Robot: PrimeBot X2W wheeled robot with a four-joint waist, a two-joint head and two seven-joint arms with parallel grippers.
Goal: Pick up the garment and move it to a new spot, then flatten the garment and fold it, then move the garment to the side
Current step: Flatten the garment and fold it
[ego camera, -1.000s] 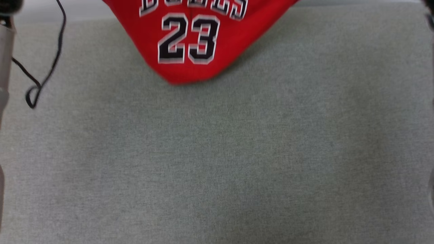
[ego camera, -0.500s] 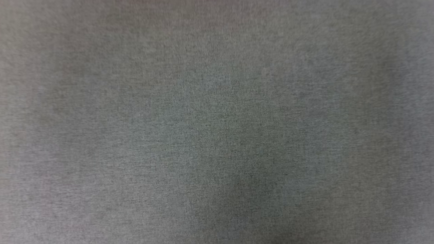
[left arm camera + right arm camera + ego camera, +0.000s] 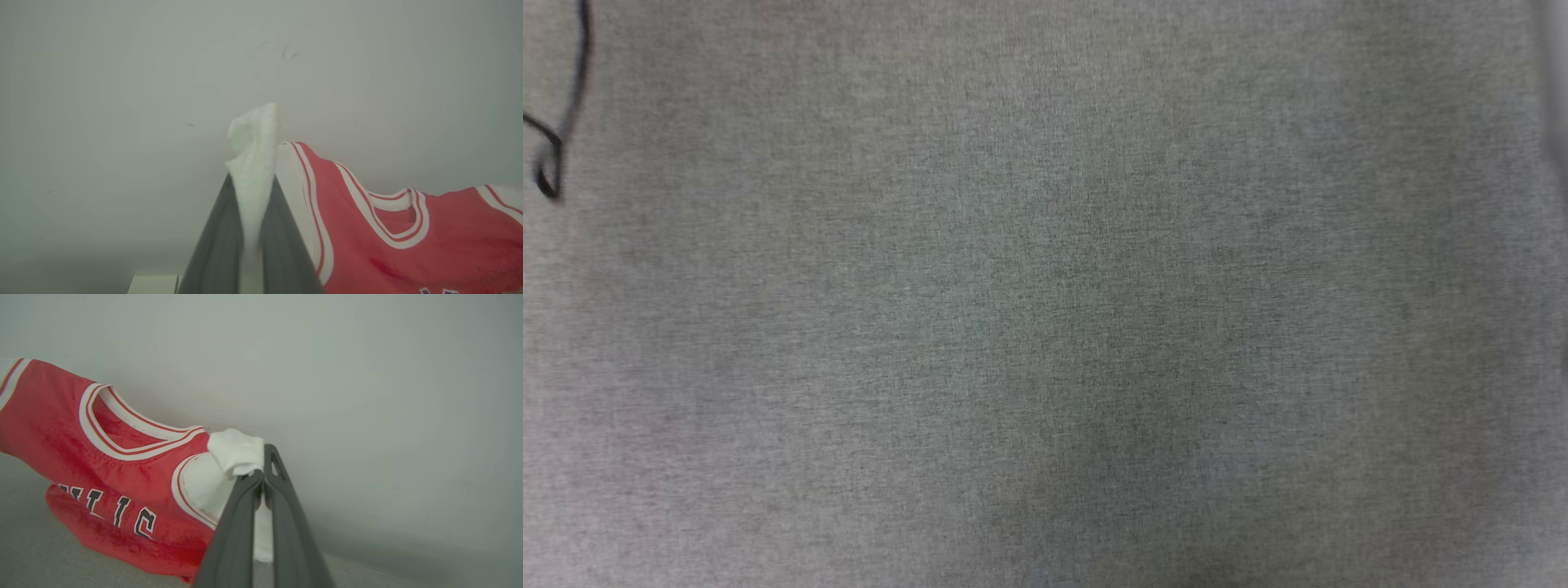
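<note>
The garment (image 3: 392,241), a red jersey with white sleeve ends and striped round collar, hangs spread between both grippers in front of a pale wall. In the left wrist view my left gripper (image 3: 253,179) is shut on one bunched white sleeve end (image 3: 255,134). In the right wrist view my right gripper (image 3: 261,473) is shut on the other white sleeve end (image 3: 235,451), and the garment (image 3: 122,465) sags leftward with black lettering showing. Its lower edge hangs close over the grey table (image 3: 32,547); whether it touches I cannot tell.
The head view looks down on the grey fabric tabletop (image 3: 1045,310). A thin black cable (image 3: 582,57) loops at its upper left corner. A pale wall (image 3: 122,81) stands behind the hanging garment.
The whole head view has shifted, so the camera moved. The jersey's lower part with "23", at the top of that view one second ago, is out of it now.
</note>
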